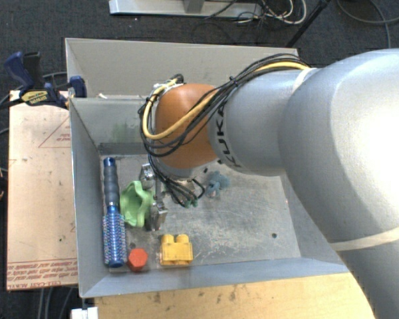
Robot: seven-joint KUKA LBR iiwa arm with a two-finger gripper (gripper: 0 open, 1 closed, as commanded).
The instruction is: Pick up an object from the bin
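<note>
Your fingers hang low in the bin, partly hidden under the orange wrist cover — clenched or released, you cannot tell. The crumpled green thing touches their left side — probably the target. The yellow block sits just in front of them, and the blue brush lies further left.

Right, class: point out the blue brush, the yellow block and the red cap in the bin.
blue brush (113,239): camera view, bristled head.
yellow block (176,250): camera view, top face.
red cap (137,258): camera view, its middle.
</note>
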